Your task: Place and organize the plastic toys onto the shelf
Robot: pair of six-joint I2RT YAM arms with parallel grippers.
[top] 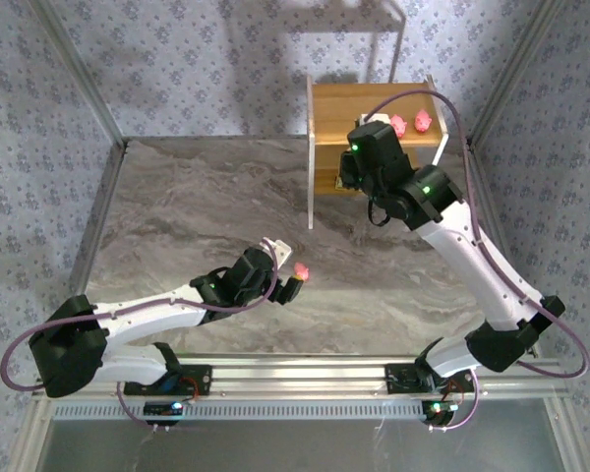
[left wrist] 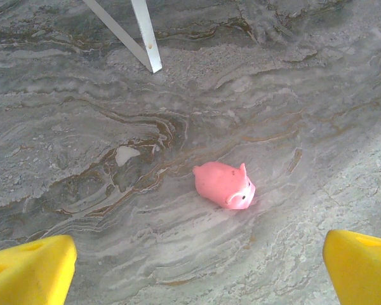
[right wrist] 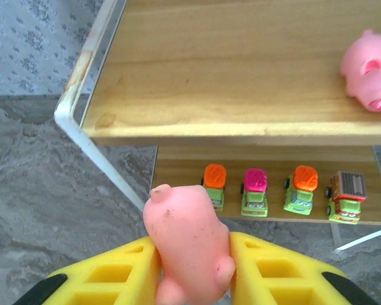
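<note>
Nearest to the arms, the left gripper (left wrist: 197, 273) is spread wide over the tabletop (left wrist: 82, 127), with nothing between its yellow fingers. The loose pig (left wrist: 223, 184) lies just ahead of them, leaning on its side, with its snout toward the right finger. Because it is round and smooth, it may roll or slide away if one finger touches it before the other.

Farther away, the right gripper (right wrist: 190, 254) is closed on the held pig (right wrist: 187, 232), and pinches only its head end. Most of the body stands out in front of the fingers, so I think the grip is not very secure. The held pig is in front of the shelf (right wrist: 228, 76), lower than the edge of the upper board. If the arm goes forward without rising, the pig may hit this edge and twist out, or fall toward the four blocky toys (right wrist: 254, 190) lined up on the lower board.

On the upper board, at the right, sits the resting pig (right wrist: 368, 70); a careless placement could knock it.
</note>
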